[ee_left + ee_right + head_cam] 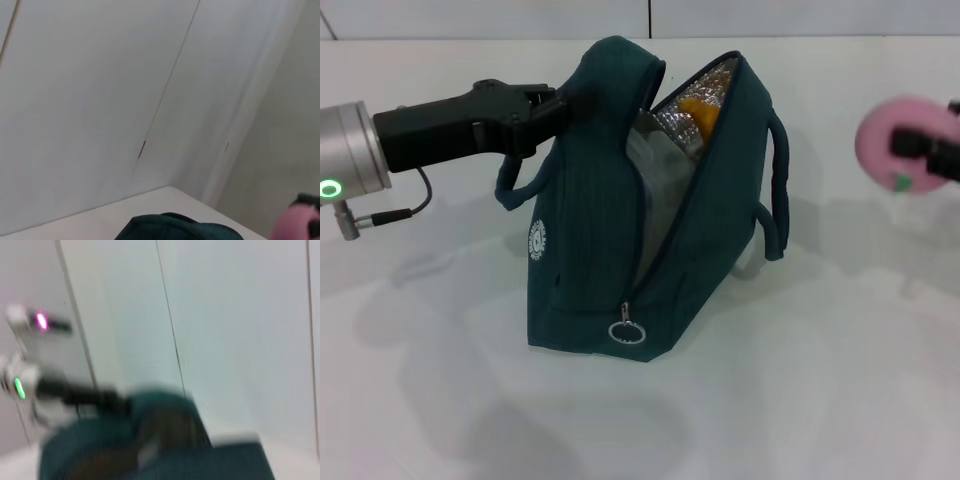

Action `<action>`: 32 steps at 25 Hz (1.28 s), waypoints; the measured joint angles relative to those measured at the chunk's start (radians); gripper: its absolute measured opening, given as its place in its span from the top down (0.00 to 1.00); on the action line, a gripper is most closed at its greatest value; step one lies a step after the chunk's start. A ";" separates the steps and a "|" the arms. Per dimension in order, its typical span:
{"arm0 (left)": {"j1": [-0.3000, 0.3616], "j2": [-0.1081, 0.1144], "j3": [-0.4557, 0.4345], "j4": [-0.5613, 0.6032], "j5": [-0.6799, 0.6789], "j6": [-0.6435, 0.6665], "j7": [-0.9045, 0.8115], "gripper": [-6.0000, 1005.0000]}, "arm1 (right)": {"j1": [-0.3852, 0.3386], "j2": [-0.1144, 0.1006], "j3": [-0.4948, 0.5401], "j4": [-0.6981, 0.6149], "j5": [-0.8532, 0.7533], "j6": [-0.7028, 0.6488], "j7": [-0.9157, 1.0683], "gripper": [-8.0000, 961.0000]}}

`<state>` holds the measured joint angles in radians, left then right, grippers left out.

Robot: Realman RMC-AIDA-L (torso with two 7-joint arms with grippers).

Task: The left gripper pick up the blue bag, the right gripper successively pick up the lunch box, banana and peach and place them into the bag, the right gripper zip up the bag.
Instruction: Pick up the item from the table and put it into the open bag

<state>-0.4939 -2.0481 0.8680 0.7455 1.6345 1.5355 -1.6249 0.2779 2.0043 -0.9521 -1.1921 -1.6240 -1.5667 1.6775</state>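
On my head view the blue bag [590, 250] stood upright in the middle of the white desk [820, 400], its top gaping open. My left claw [563, 105] came in from the left and was clamped on the upper edge of the bag's near flap, holding that side up. Through the opening I saw the silvery lining, the pale lunch box [655, 155] standing inside, and something yellow-orange [698, 110] behind it, probably the banana. The zipper pull ring [626, 331] hung low at the front end of the bag. My right claw [925, 150] was off at the right edge, well apart from the bag, gripping the pink peach [900, 140]. The right wrist view was smeared with blur.
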 joint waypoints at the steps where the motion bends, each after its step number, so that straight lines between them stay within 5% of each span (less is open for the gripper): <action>1: 0.000 -0.001 0.000 0.000 -0.001 0.000 0.004 0.88 | 0.004 -0.001 0.014 0.031 0.051 -0.021 -0.042 0.70; 9: -0.007 -0.014 -0.023 0.000 -0.007 0.004 0.009 0.88 | 0.134 0.001 -0.002 0.175 0.143 -0.087 -0.121 0.71; 18: -0.011 -0.020 -0.023 0.000 -0.028 0.010 0.010 0.87 | 0.423 0.009 -0.032 0.449 -0.054 -0.044 -0.134 0.70; 27: -0.016 -0.025 -0.019 0.000 -0.024 0.006 0.010 0.87 | 0.471 0.017 -0.192 0.454 -0.057 0.044 -0.131 0.70; 32: -0.017 -0.026 -0.020 0.000 -0.022 0.004 0.010 0.87 | 0.495 0.016 -0.243 0.453 -0.053 0.056 -0.105 0.59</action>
<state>-0.5107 -2.0739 0.8484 0.7455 1.6124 1.5396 -1.6152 0.7732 2.0200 -1.1946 -0.7389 -1.6771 -1.5111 1.5726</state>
